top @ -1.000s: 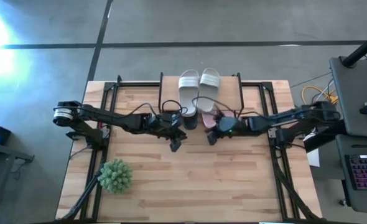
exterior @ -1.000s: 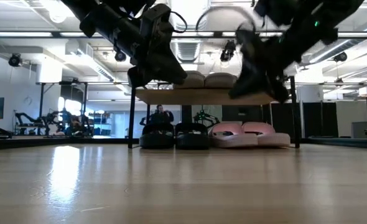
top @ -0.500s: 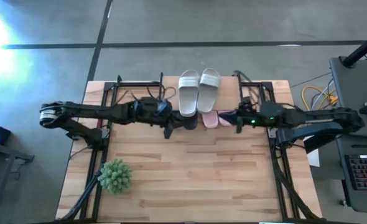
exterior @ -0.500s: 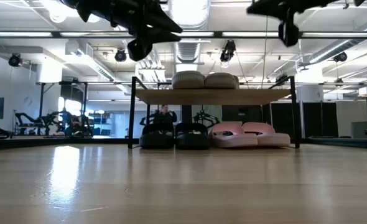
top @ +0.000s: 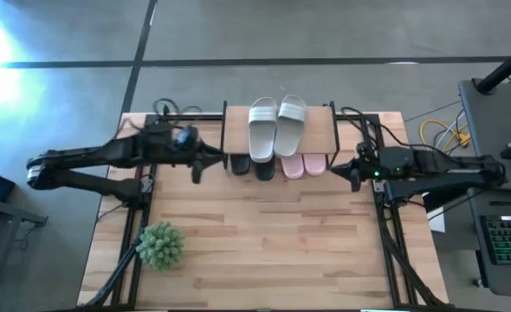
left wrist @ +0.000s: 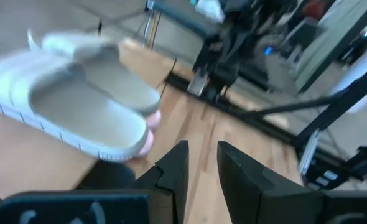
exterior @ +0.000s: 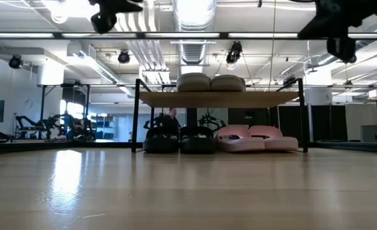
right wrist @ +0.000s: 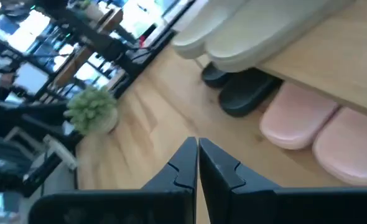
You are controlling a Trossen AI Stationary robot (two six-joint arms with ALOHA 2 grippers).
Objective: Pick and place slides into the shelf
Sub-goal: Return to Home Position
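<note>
The shelf (top: 320,130) stands at the table's far middle. Two grey-white slides (top: 277,126) lie side by side on its board. Under the board, two black slides (exterior: 179,138) and two pink slides (exterior: 255,137) rest on the table. My left gripper (top: 197,173) hovers left of the shelf, raised, its fingers (left wrist: 177,165) a little apart with nothing between them. My right gripper (top: 352,179) hovers right of the shelf, raised and shut (right wrist: 197,152) on nothing. The low view shows both high above the table, my left gripper (exterior: 103,22) and my right gripper (exterior: 339,46).
A green spiky plant ball (top: 160,245) sits near the table's left front. Bare wooden table (top: 273,234) spreads in front of the shelf. A desk with a keyboard (top: 507,238) stands beyond the table's right edge.
Both grippers have drawn back from the shelf's front and risen. The left one went toward the table's left edge, the right one toward its right edge. The slides and the shelf have stayed where they were.
</note>
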